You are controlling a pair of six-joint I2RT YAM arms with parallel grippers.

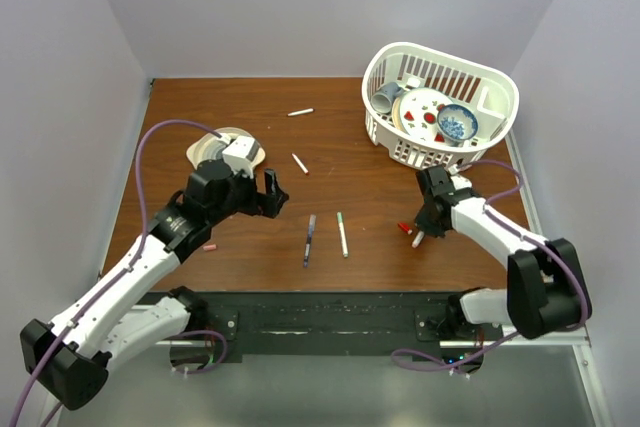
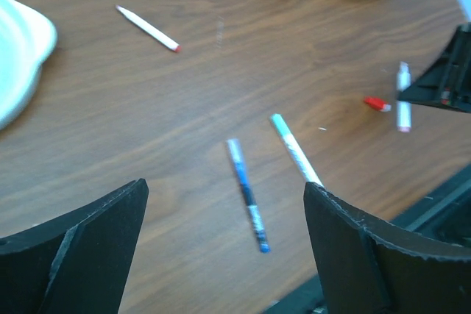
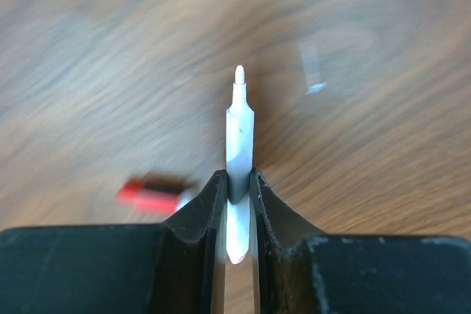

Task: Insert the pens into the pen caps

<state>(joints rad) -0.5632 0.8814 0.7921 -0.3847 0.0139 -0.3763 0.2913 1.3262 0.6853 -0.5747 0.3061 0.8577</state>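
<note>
My right gripper [image 1: 424, 221] is shut on a white pen [image 3: 240, 129], tip pointing away over the table; it also shows in the left wrist view [image 2: 403, 98]. A red cap [image 1: 405, 228] lies just left of it [image 3: 150, 195]. My left gripper [image 1: 272, 195] is open and empty, above the table left of the pens. A dark blue pen [image 1: 309, 239] and a white pen with a green cap [image 1: 342, 234] lie side by side at front centre. Two more white pens [image 1: 300, 163] [image 1: 300, 112] lie farther back. A pink cap [image 1: 209, 246] lies at front left.
A white basket [image 1: 495, 82] with plates and a bowl stands at the back right. A white dish [image 1: 212, 142] sits behind the left wrist. Grey walls close in the table on three sides.
</note>
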